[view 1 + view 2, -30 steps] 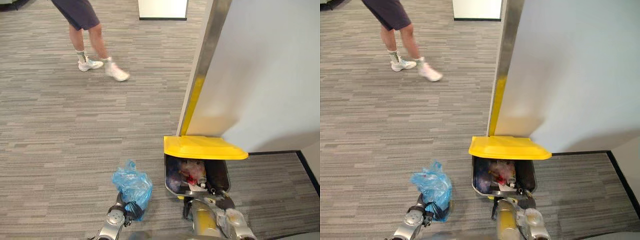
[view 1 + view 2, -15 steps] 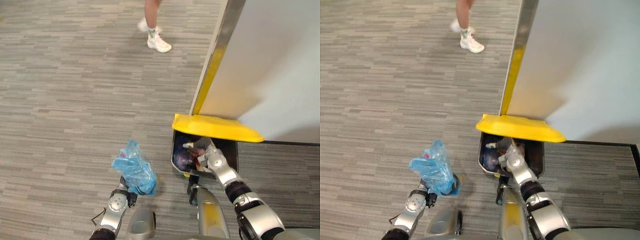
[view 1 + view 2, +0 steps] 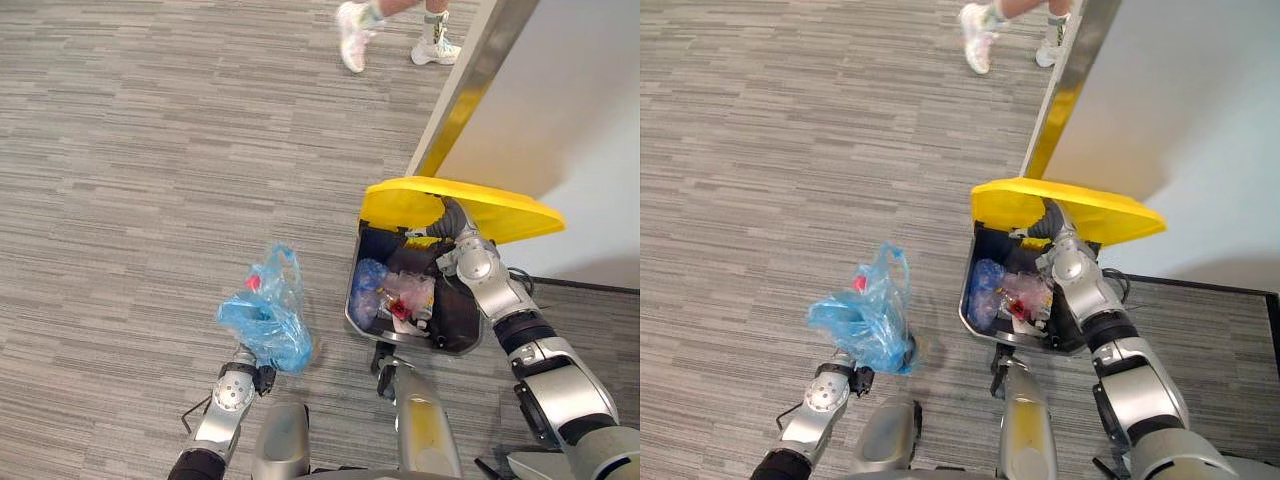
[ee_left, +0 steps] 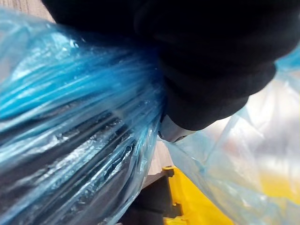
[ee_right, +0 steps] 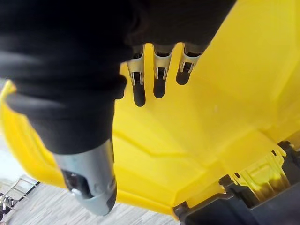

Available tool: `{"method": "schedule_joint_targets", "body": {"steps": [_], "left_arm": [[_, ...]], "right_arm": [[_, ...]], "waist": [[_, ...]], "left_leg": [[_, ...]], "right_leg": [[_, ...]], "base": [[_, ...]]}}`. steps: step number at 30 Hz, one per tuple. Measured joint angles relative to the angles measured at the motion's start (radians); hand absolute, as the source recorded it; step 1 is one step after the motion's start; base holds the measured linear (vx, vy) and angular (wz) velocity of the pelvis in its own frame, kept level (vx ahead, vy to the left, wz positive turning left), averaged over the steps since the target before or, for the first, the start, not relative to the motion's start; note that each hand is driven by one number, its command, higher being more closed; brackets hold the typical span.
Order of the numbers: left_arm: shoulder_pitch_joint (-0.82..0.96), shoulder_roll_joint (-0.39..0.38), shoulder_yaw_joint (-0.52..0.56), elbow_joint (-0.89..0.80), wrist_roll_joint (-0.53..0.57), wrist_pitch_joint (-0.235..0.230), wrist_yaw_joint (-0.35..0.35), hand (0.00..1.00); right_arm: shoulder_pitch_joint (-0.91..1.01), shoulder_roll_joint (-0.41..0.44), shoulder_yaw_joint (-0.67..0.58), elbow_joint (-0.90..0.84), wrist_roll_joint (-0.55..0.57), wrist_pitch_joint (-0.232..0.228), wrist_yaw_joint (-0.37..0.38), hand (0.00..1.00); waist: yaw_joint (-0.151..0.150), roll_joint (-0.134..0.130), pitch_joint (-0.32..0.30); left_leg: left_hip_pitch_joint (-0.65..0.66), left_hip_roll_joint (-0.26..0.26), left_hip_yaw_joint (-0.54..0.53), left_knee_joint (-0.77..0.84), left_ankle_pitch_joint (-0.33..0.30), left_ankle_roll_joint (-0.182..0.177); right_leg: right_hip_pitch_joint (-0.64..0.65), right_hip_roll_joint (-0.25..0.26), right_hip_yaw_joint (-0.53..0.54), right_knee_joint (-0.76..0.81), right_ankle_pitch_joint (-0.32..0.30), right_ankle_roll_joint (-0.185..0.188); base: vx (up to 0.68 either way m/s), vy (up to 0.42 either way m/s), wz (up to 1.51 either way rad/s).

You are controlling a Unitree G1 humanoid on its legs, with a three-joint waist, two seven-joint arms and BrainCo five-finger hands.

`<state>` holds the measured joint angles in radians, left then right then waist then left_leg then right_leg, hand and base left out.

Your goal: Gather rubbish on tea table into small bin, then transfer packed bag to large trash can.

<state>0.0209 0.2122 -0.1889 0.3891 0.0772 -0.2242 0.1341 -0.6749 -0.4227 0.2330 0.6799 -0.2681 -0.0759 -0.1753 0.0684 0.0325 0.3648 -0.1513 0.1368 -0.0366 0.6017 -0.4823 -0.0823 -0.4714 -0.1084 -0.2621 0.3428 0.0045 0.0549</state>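
As the yellow lid [image 3: 500, 204] is propped by the straight-fingered right hand [image 3: 455, 220], the blue bag [image 3: 265, 322] at its nine o'clock is clenched by the left hand [image 3: 262, 378].

The left hand [image 3: 852, 378] holds a blue bag [image 3: 865, 318] beside the black trash can [image 3: 985, 245]; the right hand [image 3: 1054, 224] lifts its yellow lid [image 3: 1100, 212].
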Motion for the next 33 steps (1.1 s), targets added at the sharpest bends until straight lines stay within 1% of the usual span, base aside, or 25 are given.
{"method": "schedule_joint_targets", "body": {"steps": [3, 7, 10, 13, 16, 18, 19, 21, 22, 25, 26, 28, 32, 33], "left_arm": [[0.001, 0.001, -0.012, -0.032, -0.007, -0.001, -0.001, 1.00], [0.001, 0.003, -0.043, -0.070, -0.026, -0.001, -0.007, 1.00], [0.000, 0.005, -0.070, -0.123, -0.030, -0.003, -0.024, 1.00], [-0.010, 0.001, -0.137, -0.175, -0.049, -0.019, -0.026, 1.00], [-0.048, -0.004, -0.203, -0.191, -0.049, -0.021, -0.026, 1.00], [-0.088, -0.012, -0.250, -0.192, -0.049, -0.021, -0.025, 1.00], [-0.141, -0.026, -0.295, -0.192, -0.049, -0.021, -0.024, 1.00], [-0.180, -0.039, -0.321, -0.192, -0.048, -0.021, -0.021, 1.00], [-0.220, -0.048, -0.334, -0.188, -0.047, -0.021, -0.019, 1.00], [-0.347, -0.073, -0.376, -0.132, -0.039, -0.021, -0.015, 1.00], [-0.400, -0.085, -0.380, -0.093, -0.035, -0.020, 0.000, 1.00], [-0.466, -0.095, -0.381, -0.024, -0.025, -0.017, 0.005, 1.00], [-0.587, -0.093, -0.377, 0.102, -0.016, 0.010, 0.026, 1.00], [-0.625, -0.094, -0.375, 0.145, -0.008, 0.019, 0.030, 1.00]], "right_arm": [[0.000, 0.000, -0.006, -0.003, 0.000, 0.000, 0.000, 0.00], [0.000, 0.000, -0.035, -0.006, -0.013, 0.000, 0.001, 0.00], [0.000, 0.000, -0.035, -0.006, -0.019, 0.000, 0.001, 0.00], [-0.001, -0.003, -0.035, -0.006, -0.030, 0.000, 0.001, 0.00], [-0.010, -0.020, -0.032, -0.005, -0.041, 0.003, 0.003, 0.00], [-0.036, -0.021, -0.025, -0.002, -0.049, 0.009, 0.004, 0.00], [-0.052, -0.029, -0.020, -0.001, -0.057, 0.011, 0.004, 0.00], [-0.066, -0.042, -0.003, -0.001, -0.057, 0.013, 0.004, 0.00], [-0.086, -0.047, 0.020, -0.001, -0.057, 0.014, 0.006, 0.00], [-0.127, -0.067, 0.033, 0.000, -0.057, 0.015, 0.006, 0.00], [-0.151, -0.071, 0.048, 0.000, -0.057, 0.015, 0.006, 0.00], [-0.183, -0.070, 0.059, 0.000, -0.057, 0.015, 0.006, 0.00], [-0.265, -0.080, 0.059, 0.002, -0.058, 0.015, 0.006, 0.00], [-0.285, -0.087, 0.059, 0.002, -0.058, 0.015, 0.006, 0.00]], "waist": [[0.000, -0.009, 0.006], [-0.002, -0.012, 0.012], [-0.002, -0.014, 0.013], [-0.008, -0.014, 0.013], [-0.012, -0.014, 0.013], [-0.026, -0.014, 0.013], [-0.033, -0.014, 0.013], [-0.044, -0.014, 0.014], [-0.056, -0.015, 0.017], [-0.063, -0.016, 0.045], [-0.078, -0.019, 0.064], [-0.085, -0.020, 0.088], [-0.107, -0.023, 0.117], [-0.110, -0.026, 0.126]], "left_leg": [[-0.001, -0.001, 0.002, 0.000, -0.001, 0.001], [-0.002, -0.001, 0.002, -0.002, -0.001, 0.001], [0.000, -0.003, 0.007, -0.005, 0.000, 0.001], [0.011, -0.012, 0.017, -0.009, 0.000, 0.002], [0.015, -0.017, 0.026, -0.010, 0.001, 0.002], [0.021, -0.020, 0.037, -0.013, 0.002, 0.005], [0.031, -0.030, 0.049, -0.029, 0.009, 0.009], [0.033, -0.034, 0.054, -0.036, 0.013, 0.011], [0.037, -0.034, 0.059, -0.036, 0.013, 0.011], [0.043, -0.035, 0.071, -0.031, 0.012, 0.011], [0.042, -0.035, 0.077, -0.022, 0.011, 0.013], [0.036, -0.031, 0.089, -0.004, 0.004, 0.015], [-0.021, -0.016, 0.130, 0.046, -0.017, 0.022], [-0.036, -0.015, 0.145, 0.062, -0.022, 0.024]], "right_leg": [[-0.003, 0.000, 0.003, 0.000, 0.000, 0.000], [-0.005, 0.000, 0.003, 0.001, -0.002, -0.001], [-0.007, 0.000, 0.007, 0.002, -0.002, -0.002], [-0.007, -0.003, 0.020, 0.005, -0.001, -0.003], [-0.008, -0.005, 0.027, 0.005, 0.003, -0.008], [-0.008, -0.005, 0.037, 0.005, 0.005, -0.011], [-0.013, -0.009, 0.051, 0.005, 0.007, -0.013], [-0.016, -0.013, 0.055, 0.005, 0.008, -0.014], [-0.015, -0.011, 0.060, 0.005, 0.009, -0.016], [-0.015, -0.009, 0.072, 0.005, 0.017, -0.020], [-0.015, -0.008, 0.077, 0.004, 0.020, -0.020], [-0.016, 0.002, 0.087, -0.008, 0.030, -0.013], [-0.057, 0.024, 0.122, -0.047, 0.071, -0.003], [-0.073, 0.031, 0.135, -0.051, 0.085, -0.008]], "base": [[0.00, 0.000, 0.00], [0.00, 0.000, 0.00], [0.00, 0.006, -0.02], [-0.02, 0.039, -0.08], [-0.02, 0.021, -0.05], [-0.04, 0.037, -0.14], [-0.04, 0.029, -0.12], [-0.04, 0.018, -0.08], [-0.03, 0.010, -0.12], [-0.04, 0.007, -0.13], [-0.08, 0.001, -0.13], [-0.09, 0.016, -0.23], [-0.08, 0.013, -0.30], [-0.07, 0.027, -0.36]]}}
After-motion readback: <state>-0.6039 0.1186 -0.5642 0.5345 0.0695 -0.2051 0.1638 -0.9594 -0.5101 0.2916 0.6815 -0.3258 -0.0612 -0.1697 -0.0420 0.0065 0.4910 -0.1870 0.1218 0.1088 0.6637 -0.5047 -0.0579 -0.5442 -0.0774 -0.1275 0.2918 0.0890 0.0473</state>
